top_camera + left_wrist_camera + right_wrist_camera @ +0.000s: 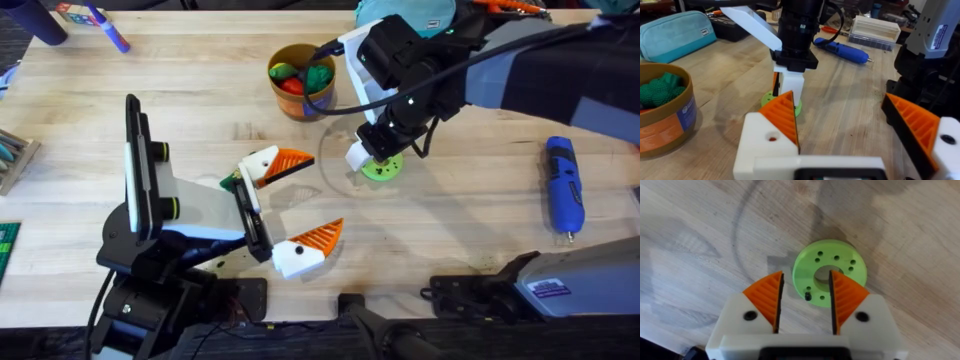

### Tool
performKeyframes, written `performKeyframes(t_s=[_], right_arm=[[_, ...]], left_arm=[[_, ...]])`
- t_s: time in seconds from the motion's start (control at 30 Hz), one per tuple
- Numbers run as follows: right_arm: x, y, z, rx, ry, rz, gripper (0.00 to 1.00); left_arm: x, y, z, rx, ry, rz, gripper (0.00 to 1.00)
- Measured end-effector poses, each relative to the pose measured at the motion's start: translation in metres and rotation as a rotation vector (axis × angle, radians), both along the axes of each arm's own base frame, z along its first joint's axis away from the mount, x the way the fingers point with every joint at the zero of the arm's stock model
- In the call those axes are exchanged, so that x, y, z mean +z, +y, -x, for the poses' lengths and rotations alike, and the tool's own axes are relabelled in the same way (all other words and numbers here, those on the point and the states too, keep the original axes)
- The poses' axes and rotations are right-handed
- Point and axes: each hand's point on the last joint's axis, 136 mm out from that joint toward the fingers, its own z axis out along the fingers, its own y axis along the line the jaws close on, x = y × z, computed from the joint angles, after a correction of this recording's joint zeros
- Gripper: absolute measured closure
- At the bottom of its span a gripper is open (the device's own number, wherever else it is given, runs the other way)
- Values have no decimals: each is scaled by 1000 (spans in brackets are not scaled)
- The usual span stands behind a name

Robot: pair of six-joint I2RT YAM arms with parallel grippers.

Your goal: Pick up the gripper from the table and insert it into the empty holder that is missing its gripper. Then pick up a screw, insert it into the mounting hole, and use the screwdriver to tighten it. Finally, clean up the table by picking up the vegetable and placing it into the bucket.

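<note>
The screw holder, a lime-green flat disc with a centre hole (812, 267), lies on the table (200, 90) right of centre. My right gripper (368, 157) points down at it, open (806, 300): one orange pad stands over the hole, the other just outside the rim. From the left wrist view the right gripper (789, 87) stands on the disc (766, 100). The mustard bucket (300, 80) holds red and green toys. At the right lies the blue screwdriver (563, 185). My left gripper (300, 205) is open and empty. The loose gripper and its holder are out of view; a black screw stands in the disc.
A teal pouch (675, 30) sits at the far edge behind the bucket (665, 115). A purple-blue marker (108, 28) lies at the far left. A white ribbed box (875, 30) stands beyond the screwdriver (840, 50). Bare wood lies between bucket and left gripper.
</note>
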Motion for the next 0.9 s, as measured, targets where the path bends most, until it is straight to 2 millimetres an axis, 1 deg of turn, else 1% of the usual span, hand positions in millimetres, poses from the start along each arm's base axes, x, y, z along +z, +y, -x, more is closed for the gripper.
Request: performKeyframes(t_s=[0.1,0.23,0.4,0.9], right_arm=[[0,-1,1,1,4,2,515],[-2,-10,15,1,63,41,515],[-3,-16,23,0,96,62,515],[-5,-14,23,0,100,61,515]], left_arm=[[0,0,0,0,0,0,10],[0,0,0,0,0,0,10],[0,0,0,0,0,0,10],[0,0,0,0,0,0,10]])
